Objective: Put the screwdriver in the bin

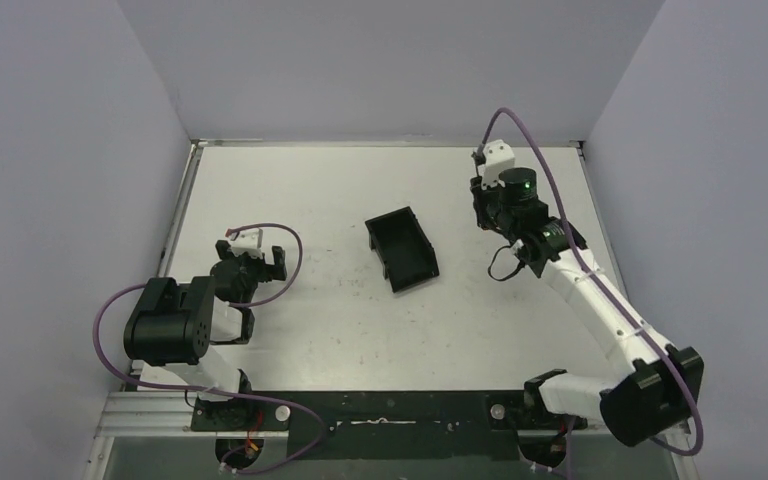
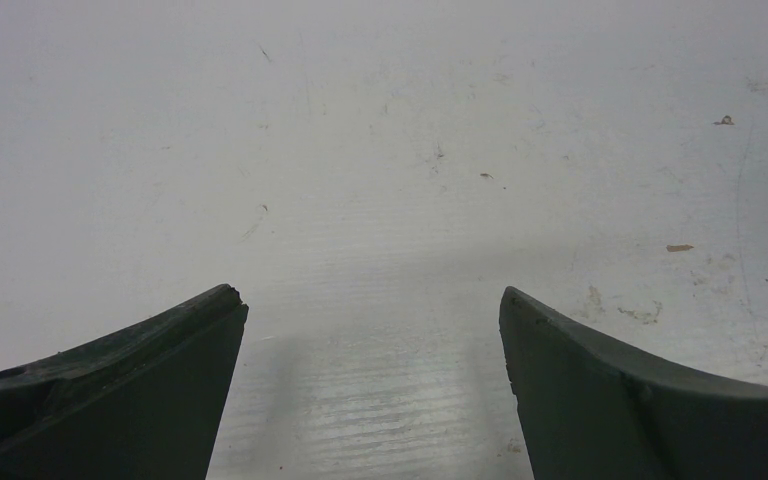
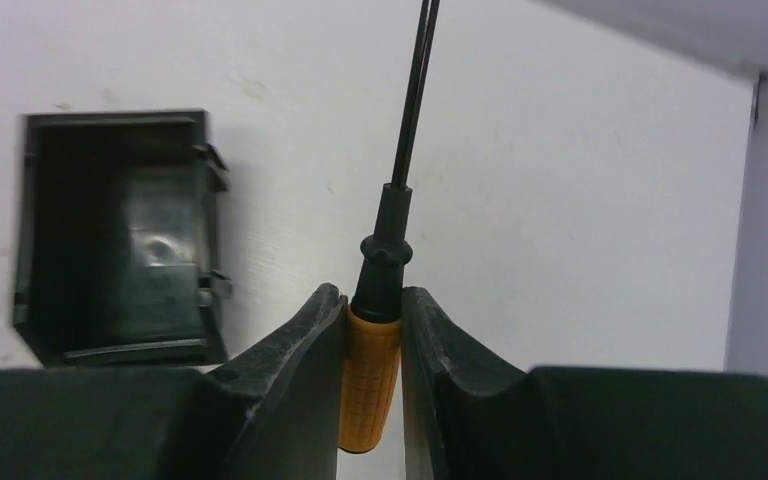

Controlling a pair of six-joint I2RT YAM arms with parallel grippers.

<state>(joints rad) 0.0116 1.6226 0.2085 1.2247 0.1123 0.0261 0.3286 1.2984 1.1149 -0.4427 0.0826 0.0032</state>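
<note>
Between the two dark fingers [image 3: 300,340] of my right gripper [image 3: 373,300] sits the screwdriver [image 3: 393,215]. This gripper is squeezed tight on the orange handle, with one finger on each side. The thin black shaft sticks out straight ahead of the gripper and runs off the top of my wrist view, so I cannot see its tip. I cannot tell if it touches the desk [image 3: 560,200].

Off to the left of this gripper, and a little ahead, lies the bin [image 3: 110,240]. It is black, with low walls and a shiny floor. It sits flat on the white desk and does not touch the gripper or the screwdriver. From above, the bin is between my two arms, and my right gripper is farther out than the bin.

My left gripper [image 2: 370,300] is spread wide and holds nothing. White desk with small scratches and marks shows between its fingers and ahead of them. This gripper is well apart from the bin.
</note>
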